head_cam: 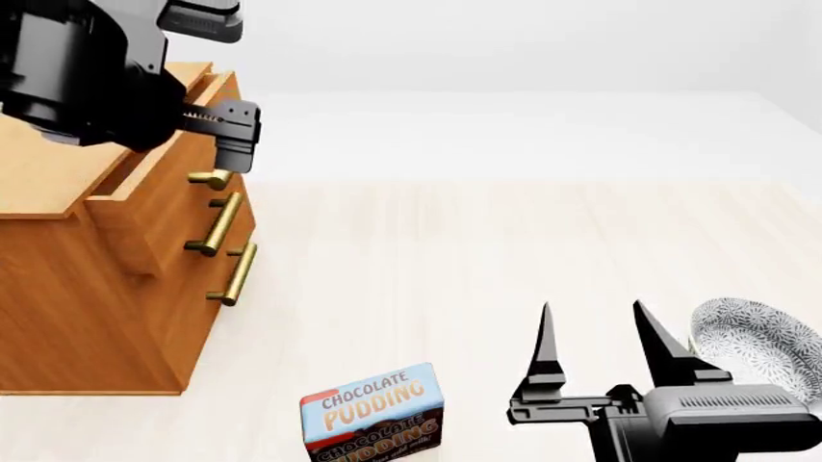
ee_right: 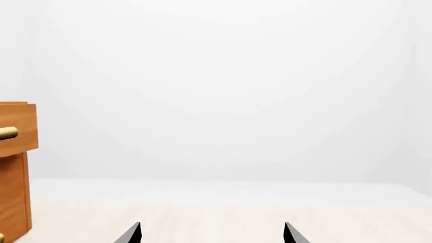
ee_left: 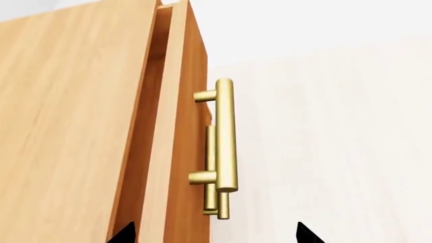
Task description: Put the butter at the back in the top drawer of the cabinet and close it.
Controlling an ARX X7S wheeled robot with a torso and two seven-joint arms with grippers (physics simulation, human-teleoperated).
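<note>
**Top drawer ajar, left gripper at its handle, butter not in view**

Nearest the head camera: right gripper [head_cam: 599, 332], low at the right of the view, fingers spread and pointing away from the robot, nothing between them. Its wrist view confirms this: two dark fingertips [ee_right: 132, 234] well apart, bare pale floor and white wall beyond, a corner of the cabinet [ee_right: 15, 167] at the edge.

Just beside the right gripper, at the far right edge: a patterned grey-white plate [head_cam: 760, 348], partly cut off by the frame.

Near the bottom centre: chocolate pudding box [head_cam: 373, 412], blue and brown, standing on the floor, well apart from both grippers.

Further back, left side: the cabinet [head_cam: 90, 318], light-brown wood, three stacked drawers with brass bar handles. The top drawer [head_cam: 165, 197] is pulled out a little; a gap shows between its front and the cabinet top in both head and left wrist views.

Left gripper [head_cam: 229, 130] hangs just above and in front of the top drawer's handle [ee_left: 225, 135]. Left wrist view shows its two fingertips [ee_left: 125, 234] apart, one overlapping the drawer front, the handle between and beyond them, not clasped. Gripper released, holding nothing.

The butter: not visible in any view; the drawer's inside is hidden, so its location cannot be told.
</note>
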